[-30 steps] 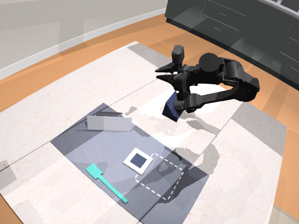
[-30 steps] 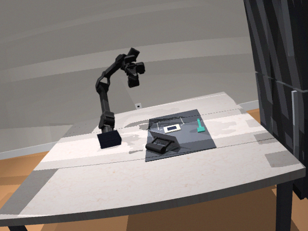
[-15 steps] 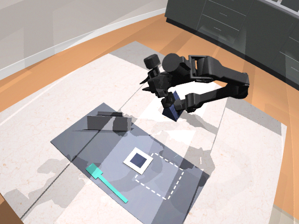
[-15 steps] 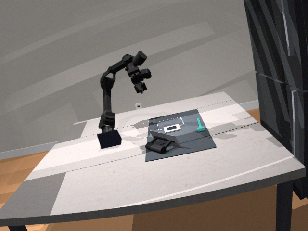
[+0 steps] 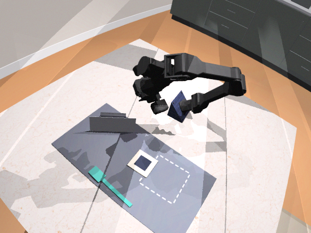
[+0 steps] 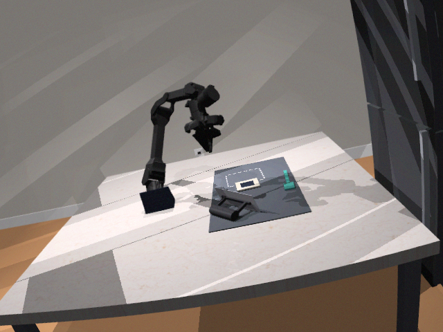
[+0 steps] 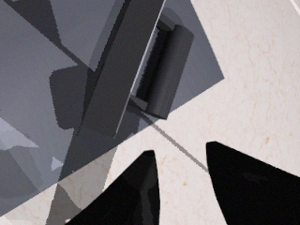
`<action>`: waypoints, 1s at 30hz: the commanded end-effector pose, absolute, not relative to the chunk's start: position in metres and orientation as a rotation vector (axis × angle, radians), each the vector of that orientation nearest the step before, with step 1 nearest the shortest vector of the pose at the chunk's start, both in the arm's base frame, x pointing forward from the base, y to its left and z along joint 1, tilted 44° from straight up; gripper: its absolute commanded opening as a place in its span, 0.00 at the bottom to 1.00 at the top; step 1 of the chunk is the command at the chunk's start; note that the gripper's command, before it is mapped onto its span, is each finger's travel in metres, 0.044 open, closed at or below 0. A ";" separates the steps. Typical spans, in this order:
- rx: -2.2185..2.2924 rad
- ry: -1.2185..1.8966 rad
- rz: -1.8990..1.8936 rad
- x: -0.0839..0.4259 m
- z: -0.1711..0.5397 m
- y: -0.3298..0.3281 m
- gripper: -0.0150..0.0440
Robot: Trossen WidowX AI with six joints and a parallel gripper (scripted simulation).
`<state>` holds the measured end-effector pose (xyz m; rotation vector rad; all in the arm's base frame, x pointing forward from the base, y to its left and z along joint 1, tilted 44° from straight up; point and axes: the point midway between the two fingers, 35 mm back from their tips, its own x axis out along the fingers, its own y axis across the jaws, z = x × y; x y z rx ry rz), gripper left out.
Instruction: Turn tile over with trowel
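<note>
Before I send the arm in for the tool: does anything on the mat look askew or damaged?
No damage or spill shows. The tile sits askew, mostly outside the dashed outline, marked side up, but that fits a job not yet done. The trowel stands on its edge.

"How's the light?"
"Strong. The table (image 5: 250, 170) (image 6: 167, 271) glares white near the arm's base (image 5: 173, 114) (image 6: 157, 200), with hard, jagged shadows over it and the mat (image 5: 82, 150) (image 6: 286, 205) (image 7: 28, 61)."
"And the arm (image 5: 215, 71) (image 6: 158, 142)?"
"Nearly black, little detail. Pale bands streak the wall (image 5: 62, 30) (image 6: 107, 71)."
"Wrist view?"
"Slightly grainy, the fingers mostly black."
</note>
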<state>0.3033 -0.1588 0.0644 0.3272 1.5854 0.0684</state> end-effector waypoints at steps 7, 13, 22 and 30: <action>0.679 1.707 0.046 0.299 0.023 -0.140 0.42; 0.883 1.775 0.017 0.296 0.003 -0.128 0.42; 1.107 1.849 -0.029 0.291 -0.017 -0.116 0.42; 1.089 1.842 -0.025 0.291 -0.015 -0.117 0.42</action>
